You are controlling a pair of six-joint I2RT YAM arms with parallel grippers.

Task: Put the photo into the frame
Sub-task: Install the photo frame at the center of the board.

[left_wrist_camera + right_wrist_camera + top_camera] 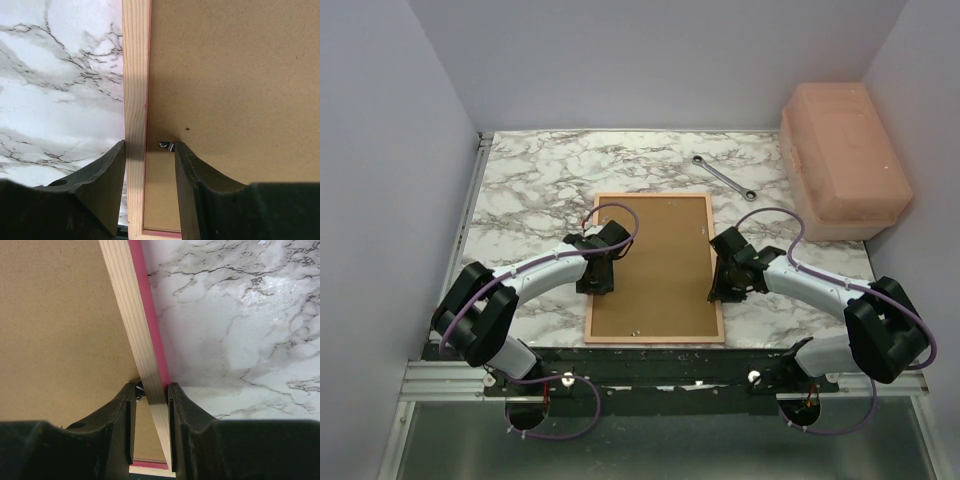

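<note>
Nearest the arm bases, the frame lies flat on the marble table, roughly in the middle, pale wood side up, long sides running near to far; a brown fibreboard backing panel sits inside it and covers the whole opening. The left fingers are down over the frame's left rail, a bit nearer than halfway along it; in the left wrist view those fingers are apart, straddling the wooden rail, outer one right against its table side, inner one standing off over the panel with a gap, and a small metal tab sits in that gap at the rail's inner edge. The right fingers are at about the same spot on the right rail; the right wrist view shows them pulled in tight on the rail, pinching it, pink edge on the outer side and another little metal tab squeezed in by the inner finger; the panel fills that view's left side. Further back a silver wrench lies on the table just past the frame's far right corner; at far right a salmon-pink lidded box sits against the wall.
</note>
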